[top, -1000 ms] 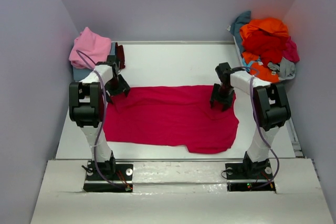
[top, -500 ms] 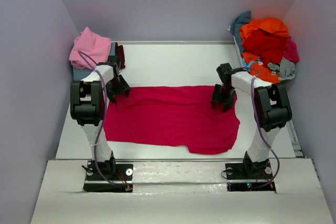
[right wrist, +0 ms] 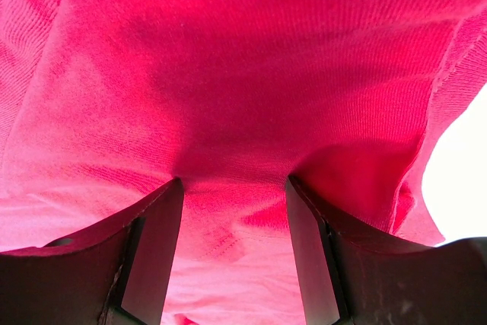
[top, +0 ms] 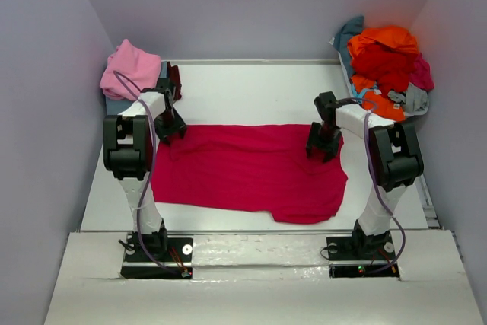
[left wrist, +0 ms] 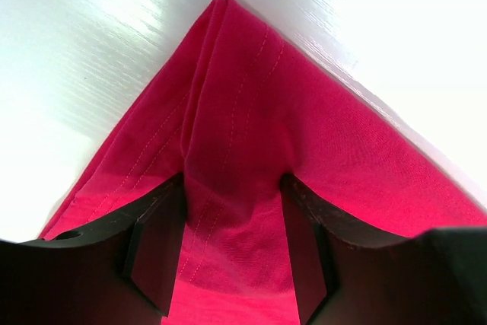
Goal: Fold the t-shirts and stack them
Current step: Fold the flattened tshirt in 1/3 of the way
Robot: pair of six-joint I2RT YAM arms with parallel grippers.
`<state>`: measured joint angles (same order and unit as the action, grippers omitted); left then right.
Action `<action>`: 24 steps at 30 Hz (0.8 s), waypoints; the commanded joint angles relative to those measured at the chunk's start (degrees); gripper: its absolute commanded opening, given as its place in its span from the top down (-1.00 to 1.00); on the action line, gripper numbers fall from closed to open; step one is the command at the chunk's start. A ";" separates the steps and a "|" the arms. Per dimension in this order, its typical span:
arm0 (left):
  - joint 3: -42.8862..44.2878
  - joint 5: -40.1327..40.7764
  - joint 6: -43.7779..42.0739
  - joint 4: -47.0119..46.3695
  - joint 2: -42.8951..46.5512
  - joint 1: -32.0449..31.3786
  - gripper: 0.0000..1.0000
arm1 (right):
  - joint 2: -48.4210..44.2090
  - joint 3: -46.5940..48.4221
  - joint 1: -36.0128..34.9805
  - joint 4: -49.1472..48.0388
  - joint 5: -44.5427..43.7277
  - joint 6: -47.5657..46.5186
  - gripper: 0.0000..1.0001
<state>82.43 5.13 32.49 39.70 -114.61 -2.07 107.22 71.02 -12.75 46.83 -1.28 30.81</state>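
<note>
A corner of the magenta-red t-shirt (left wrist: 251, 157) points away from the left gripper (left wrist: 232, 256), its stitched hem doubled over. A ridge of the cloth fills the gap between the dark fingers (left wrist: 156, 245). Glossy white table (left wrist: 91, 43) flanks the corner on both sides.

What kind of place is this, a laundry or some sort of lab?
Probably a robot test booth, not a laundry: plain lilac walls box in a white table, a magenta-red cloth t-shirt lies spread between two bolted-down arms, and a heap of mixed orange and red tees waits in the corner.
</note>
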 commanded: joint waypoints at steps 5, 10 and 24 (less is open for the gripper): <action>0.27 6.12 1.61 1.95 0.96 2.24 -0.24 | 3.61 -4.14 0.98 -1.30 -3.64 -1.80 -0.25; -0.96 7.53 1.79 1.96 4.12 2.24 -0.24 | 3.87 -3.96 0.98 -1.39 -3.64 -1.80 -0.25; -1.22 7.88 0.82 2.92 4.65 2.77 -0.12 | 3.88 -4.23 0.98 -1.56 -3.73 -1.89 -0.26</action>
<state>82.08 11.31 33.76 40.64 -113.47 0.47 107.22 70.96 -12.75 46.74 -1.28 30.65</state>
